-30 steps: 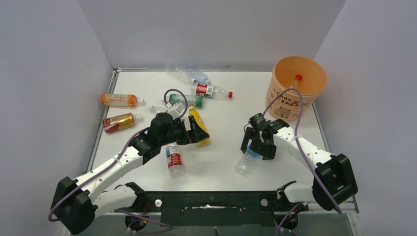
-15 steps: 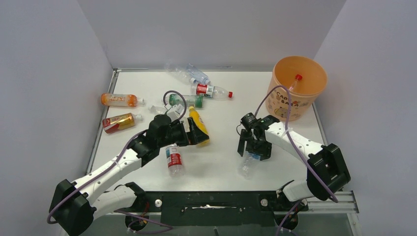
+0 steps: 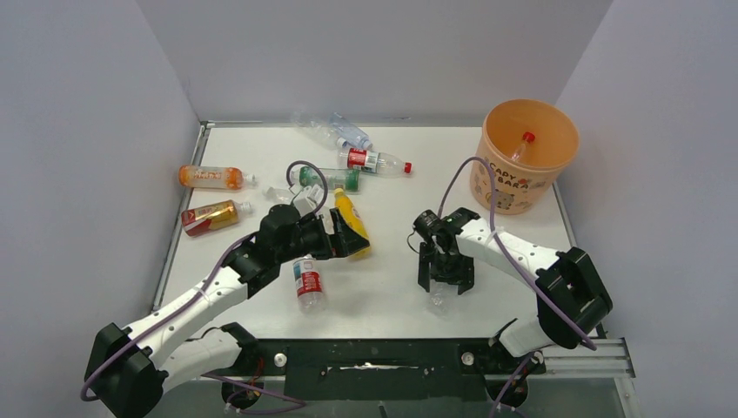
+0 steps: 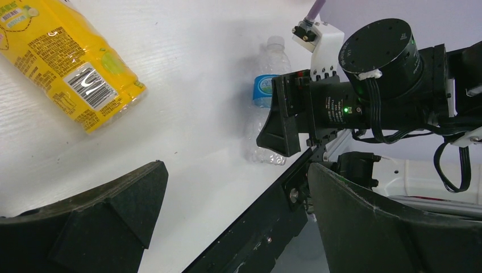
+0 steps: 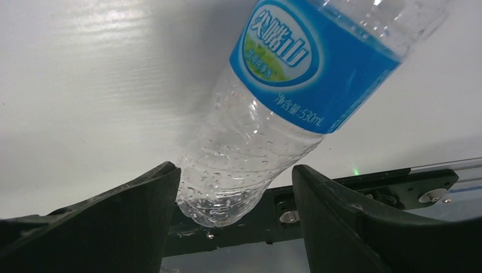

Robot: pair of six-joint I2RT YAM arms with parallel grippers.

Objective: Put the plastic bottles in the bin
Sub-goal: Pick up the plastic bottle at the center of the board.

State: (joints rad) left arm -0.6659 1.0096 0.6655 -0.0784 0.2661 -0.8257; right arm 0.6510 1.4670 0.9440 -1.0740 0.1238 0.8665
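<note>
One blue-label bottle [image 5: 284, 114] lies at the tabletop's [image 3: 392, 261] near edge, lower centre, right pincer [image 3: 446, 280] spread astride it. Left pincer [image 4: 236, 176] spread, empty, near yellow bottle [image 4: 62, 57]. Bare tabletop between them; bin [image 3: 522, 187] upper right.

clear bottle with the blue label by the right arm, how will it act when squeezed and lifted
The bottle looks empty, with only droplets inside, so it is probably very light. Its thin clear wall will likely give between the fingers. It lies on its round side on the table, so a nudge may roll it.
</note>
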